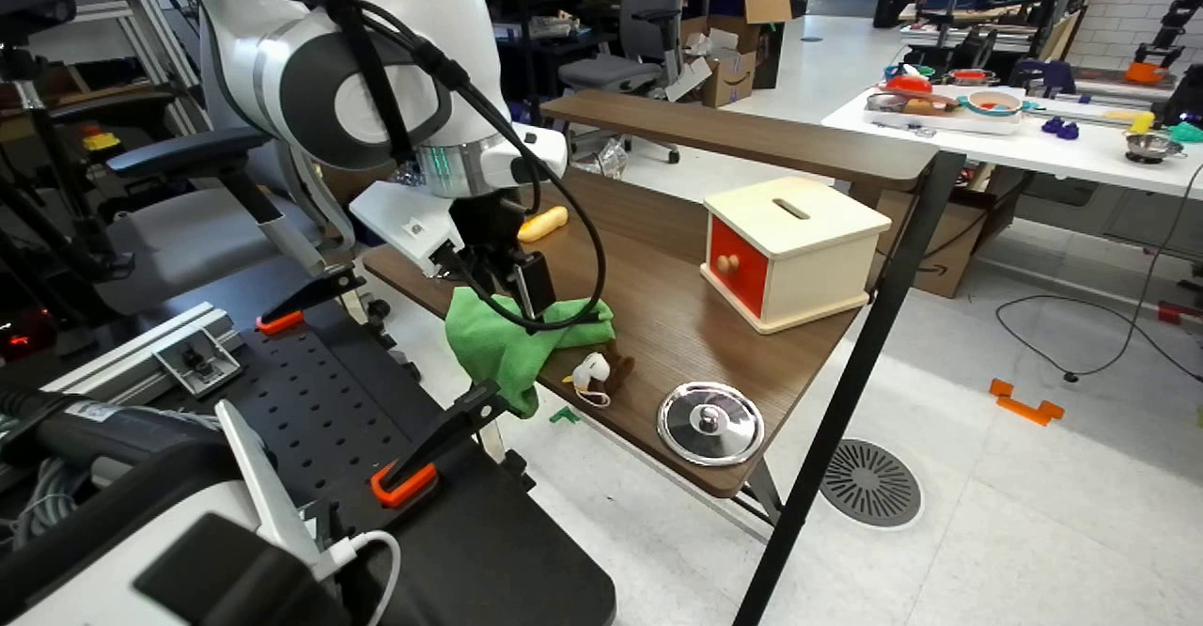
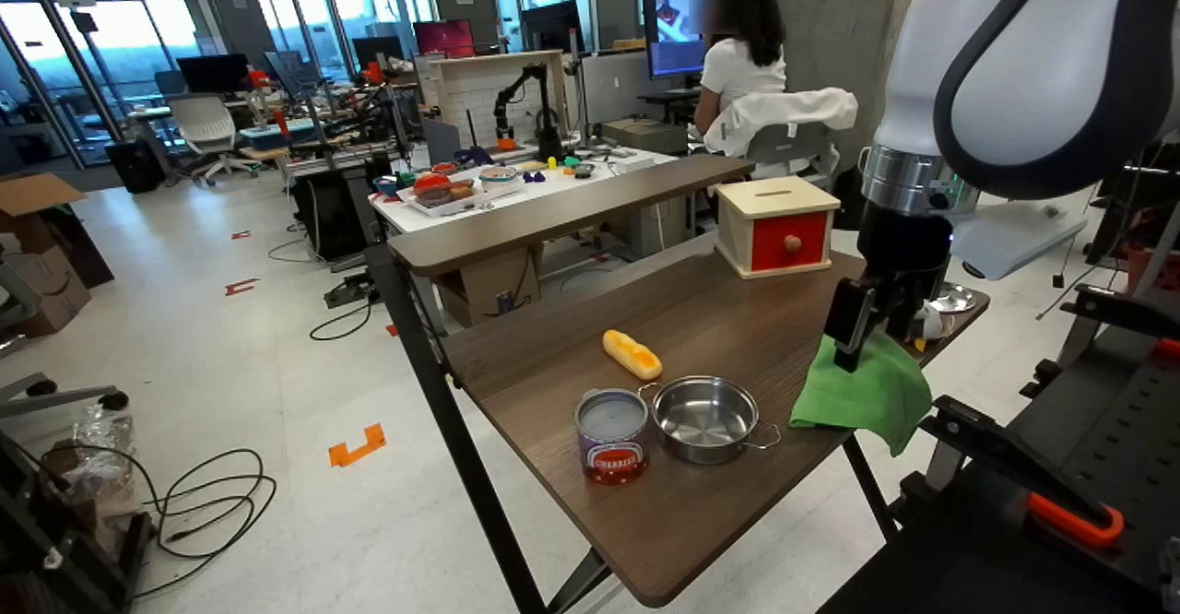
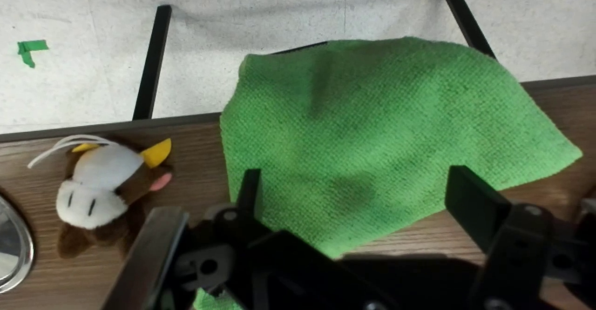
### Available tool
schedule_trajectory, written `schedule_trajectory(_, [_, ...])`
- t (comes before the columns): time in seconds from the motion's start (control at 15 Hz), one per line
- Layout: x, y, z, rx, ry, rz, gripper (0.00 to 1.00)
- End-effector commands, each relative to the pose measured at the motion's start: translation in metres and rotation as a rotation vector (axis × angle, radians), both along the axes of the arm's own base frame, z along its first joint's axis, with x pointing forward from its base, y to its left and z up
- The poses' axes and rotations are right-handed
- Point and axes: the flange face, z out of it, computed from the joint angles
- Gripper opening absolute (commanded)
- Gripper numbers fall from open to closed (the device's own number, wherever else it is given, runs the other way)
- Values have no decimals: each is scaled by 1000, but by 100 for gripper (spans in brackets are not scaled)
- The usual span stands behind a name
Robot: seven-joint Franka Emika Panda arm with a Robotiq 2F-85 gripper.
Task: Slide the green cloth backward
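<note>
The green cloth (image 3: 372, 110) lies on the brown table (image 1: 648, 231), and part of it hangs over the table's edge. It shows in both exterior views (image 1: 503, 349) (image 2: 871, 402). In the wrist view its far side sticks out over the floor. A small green patch also shows under the gripper's left finger. My gripper (image 3: 355, 172) points down over the cloth with its fingers wide apart and nothing between them. The gripper also shows in both exterior views (image 1: 528, 302) (image 2: 871, 342). I cannot tell whether the fingertips touch the cloth.
A plush cow (image 3: 102, 184) lies beside the cloth, with a metal lid (image 1: 711, 422) past it. A metal pot (image 2: 705, 420), a can (image 2: 613, 439) and a yellow bread (image 2: 632, 354) stand on the other side. A wooden box (image 1: 799, 250) with a red drawer stands behind.
</note>
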Motion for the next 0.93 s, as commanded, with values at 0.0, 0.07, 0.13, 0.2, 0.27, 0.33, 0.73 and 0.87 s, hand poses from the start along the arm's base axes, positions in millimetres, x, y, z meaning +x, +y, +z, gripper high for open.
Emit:
schedule_trajectory(0.0, [9, 1, -14, 5, -25, 49, 100])
schedule_trajectory(0.07, [11, 0, -17, 1, -27, 56, 100])
schedule_trajectory(0.13, [13, 0, -20, 0, -28, 58, 100])
schedule_trajectory(0.2, [14, -1, -24, 0, -27, 55, 100])
schedule_trajectory(0.27, [16, -2, -29, -2, -28, 60, 100])
schedule_trajectory(0.33, [16, -2, -33, -2, -25, 62, 100])
schedule_trajectory(0.73, [29, -2, -56, -6, -18, 75, 100])
schedule_trajectory(0.87, [37, -2, -62, -9, -25, 76, 100])
